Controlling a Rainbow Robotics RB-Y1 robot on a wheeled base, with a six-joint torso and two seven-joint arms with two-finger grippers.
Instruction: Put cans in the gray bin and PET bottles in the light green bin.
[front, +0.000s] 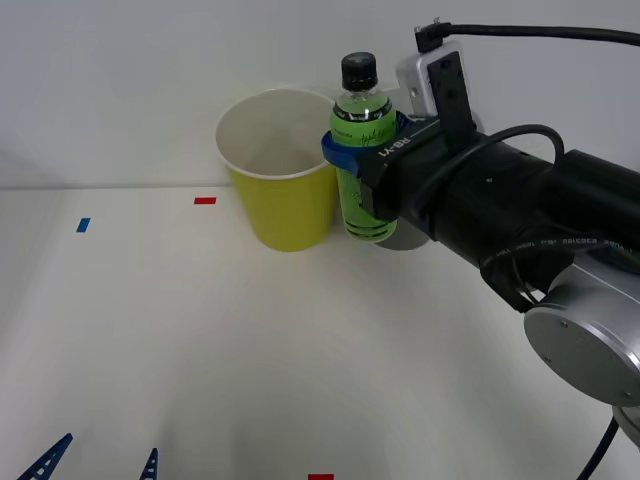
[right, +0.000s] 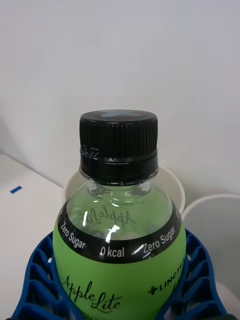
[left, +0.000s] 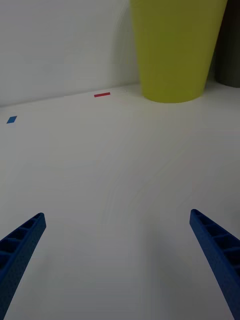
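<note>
My right gripper (front: 358, 158) is shut on the PET bottle (front: 362, 150), a clear bottle with green contents and a black cap, held upright. It hangs just right of the light green bin (front: 280, 175), with the cap above the rim. The blue fingers (right: 37, 282) clasp both sides of the PET bottle (right: 117, 240), and the white rim of the light green bin (right: 176, 186) shows behind it. The gray bin (front: 402, 240) is mostly hidden behind the right arm; its rim (right: 212, 199) shows in the right wrist view. My left gripper (front: 100, 466) rests open at the near left. Cans are out of view.
Small red (front: 205, 200) and blue (front: 83, 225) tape marks lie on the white table left of the bins, another red mark (front: 320, 477) at the near edge. A white wall stands right behind the bins. The left gripper (left: 117, 260) faces the light green bin (left: 175, 50).
</note>
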